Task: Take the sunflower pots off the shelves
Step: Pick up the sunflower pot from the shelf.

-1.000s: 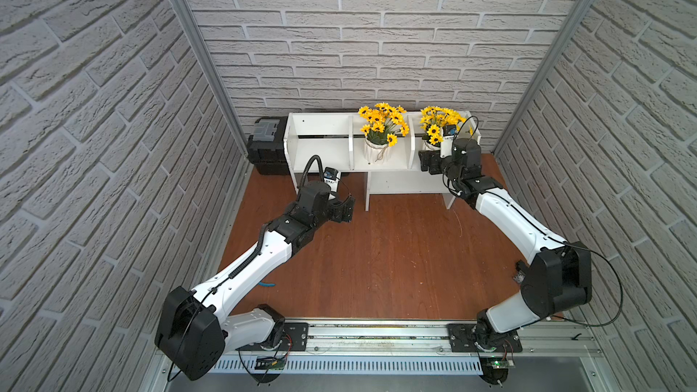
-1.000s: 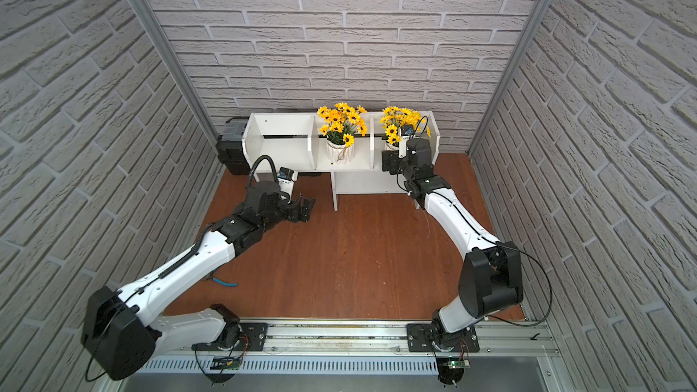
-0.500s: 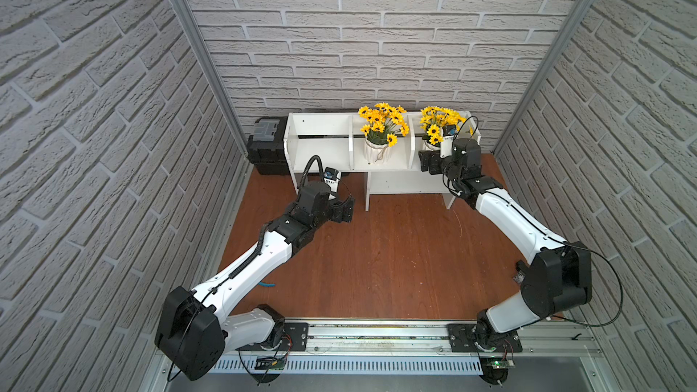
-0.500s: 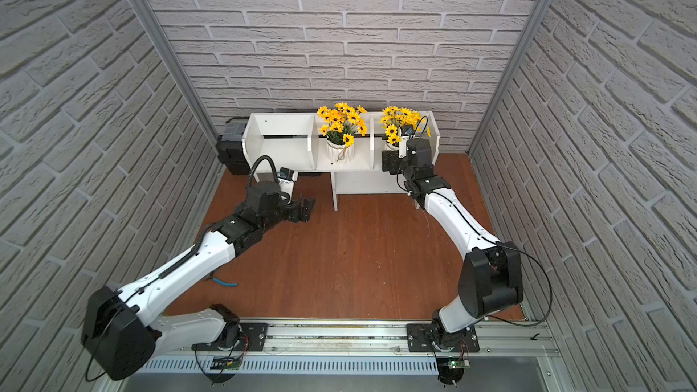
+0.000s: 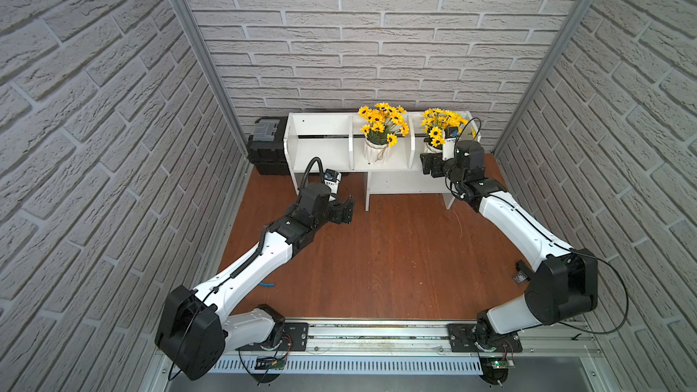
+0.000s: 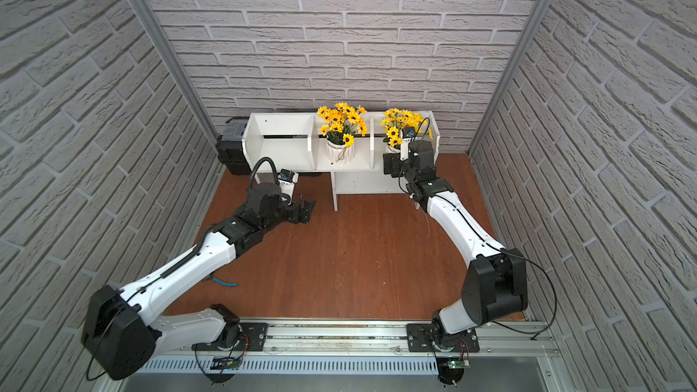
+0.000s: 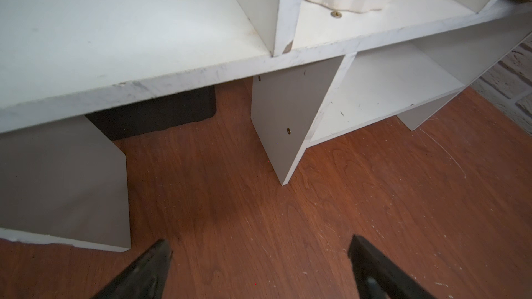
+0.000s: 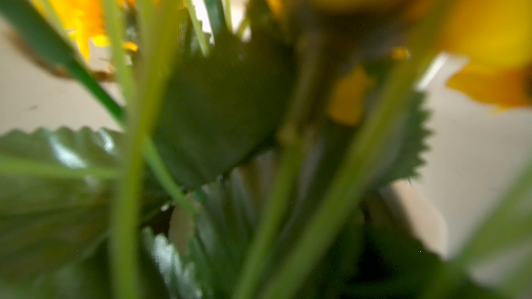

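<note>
While the left gripper (image 7: 260, 240) hangs released at 11 o'clock, one white ribbed ceramic sunflower pot (image 5: 377, 150) stands at 12 o'clock in the white wooden shelf unit (image 5: 320, 152), the other pot (image 5: 439, 126) at 1 o'clock by the right gripper (image 5: 428, 164), its clench hidden.

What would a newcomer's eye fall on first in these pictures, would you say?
Most likely the bright yellow blooms against the white shelves: one sunflower pot in the middle upper compartment, a second sunflower pot in the end compartment on the right arm's side. Next, the right gripper up close to that second pot, its wrist view filled with blurred leaves, while the left gripper hangs open above the wooden floor.
</note>
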Controlling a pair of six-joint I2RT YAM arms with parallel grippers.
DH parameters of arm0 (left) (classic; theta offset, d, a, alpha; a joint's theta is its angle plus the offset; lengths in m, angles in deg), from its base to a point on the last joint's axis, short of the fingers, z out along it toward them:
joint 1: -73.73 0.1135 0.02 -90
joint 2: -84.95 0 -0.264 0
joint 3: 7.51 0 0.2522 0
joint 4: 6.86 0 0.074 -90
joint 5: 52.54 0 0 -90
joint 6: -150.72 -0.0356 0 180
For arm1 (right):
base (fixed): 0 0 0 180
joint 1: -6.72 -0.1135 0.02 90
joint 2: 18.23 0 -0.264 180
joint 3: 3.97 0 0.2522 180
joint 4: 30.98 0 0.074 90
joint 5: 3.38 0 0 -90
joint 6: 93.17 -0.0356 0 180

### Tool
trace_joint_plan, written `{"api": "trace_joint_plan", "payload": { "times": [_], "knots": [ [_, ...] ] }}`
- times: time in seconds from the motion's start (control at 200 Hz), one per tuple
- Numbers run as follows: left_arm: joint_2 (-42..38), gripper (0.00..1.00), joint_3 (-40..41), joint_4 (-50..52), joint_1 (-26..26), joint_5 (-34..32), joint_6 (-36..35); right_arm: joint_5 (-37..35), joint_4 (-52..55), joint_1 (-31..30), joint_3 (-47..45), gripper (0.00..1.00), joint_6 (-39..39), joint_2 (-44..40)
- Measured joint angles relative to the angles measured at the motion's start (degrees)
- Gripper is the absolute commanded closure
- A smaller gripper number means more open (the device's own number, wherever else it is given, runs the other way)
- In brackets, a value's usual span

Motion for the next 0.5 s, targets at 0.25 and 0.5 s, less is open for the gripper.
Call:
{"api": "trace_joint_plan", "payload": {
  "times": [0.25, 0.5],
  "knots": [
    [0.02, 0.02, 0.2, -0.48, -0.04, 0.0, 0.0, 1.2, 3.74, 0.0, 0.0, 0.77, -0.13, -4.63],
    [0.0, 0.02, 0.35, -0.46, -0.26, 0.26, 0.0, 5.88, 7.41, -0.04, 0.02, 0.77, -0.37, -9.79]
  ]
}}
